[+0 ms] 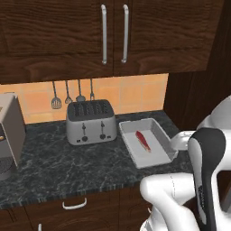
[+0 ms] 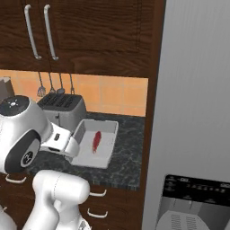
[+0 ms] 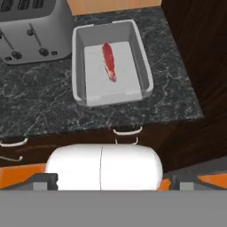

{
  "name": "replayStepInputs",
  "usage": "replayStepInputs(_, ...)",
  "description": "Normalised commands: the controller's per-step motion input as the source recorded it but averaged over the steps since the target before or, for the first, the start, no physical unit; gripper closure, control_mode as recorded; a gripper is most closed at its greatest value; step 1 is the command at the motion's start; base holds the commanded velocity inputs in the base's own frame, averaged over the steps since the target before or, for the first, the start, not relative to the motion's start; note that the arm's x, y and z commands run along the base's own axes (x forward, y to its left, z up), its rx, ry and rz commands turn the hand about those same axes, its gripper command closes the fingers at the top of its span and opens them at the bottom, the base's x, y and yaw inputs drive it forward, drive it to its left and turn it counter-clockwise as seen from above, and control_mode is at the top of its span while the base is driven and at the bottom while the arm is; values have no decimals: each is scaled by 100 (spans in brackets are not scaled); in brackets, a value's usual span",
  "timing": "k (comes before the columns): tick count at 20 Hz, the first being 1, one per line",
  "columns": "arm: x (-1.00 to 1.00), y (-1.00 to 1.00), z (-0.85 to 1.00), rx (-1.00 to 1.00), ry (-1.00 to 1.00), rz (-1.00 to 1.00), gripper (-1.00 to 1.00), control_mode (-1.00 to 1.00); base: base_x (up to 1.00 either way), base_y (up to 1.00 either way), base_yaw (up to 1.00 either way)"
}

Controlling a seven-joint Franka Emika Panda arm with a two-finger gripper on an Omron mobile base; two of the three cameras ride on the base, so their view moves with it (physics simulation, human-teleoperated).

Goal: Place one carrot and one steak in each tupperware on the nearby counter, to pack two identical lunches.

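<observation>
From behind the arm on its left side, I see the counter (image 1: 67, 167), dark marbled stone, running across the middle. On it, at about 3 o'clock from centre, sits a rectangular pale tupperware (image 1: 158, 128) with one steak (image 1: 143, 140) lying flat on its floor, long axis running from 11 to 5 o'clock. Just beside the tray, at its 9 o'clock, stands a silver toaster (image 1: 90, 121). Four utensils (image 1: 67, 94) hang on the orange tiled wall at the toaster's 12 o'clock. A grey appliance (image 1: 10, 133) stands at the far 9 o'clock edge. Dark wooden cabinet doors (image 1: 113, 31) with two silver handles fill the top. My arm (image 1: 205, 171) rises at 4 to 5 o'clock, overlapping the tray's near corner.
</observation>
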Motion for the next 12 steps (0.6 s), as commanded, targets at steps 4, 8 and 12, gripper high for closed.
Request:
replayStepInputs(4, 0, 0, 0, 0, 0, 0, -100, 100, -95, 4, 0)
replayStepInputs(8, 0, 0, 0, 0, 0, 0, -100, 100, -100, -16, -1)
replayStepInputs(12, 0, 0, 0, 0, 0, 0, -100, 100, -81, -85, -5)
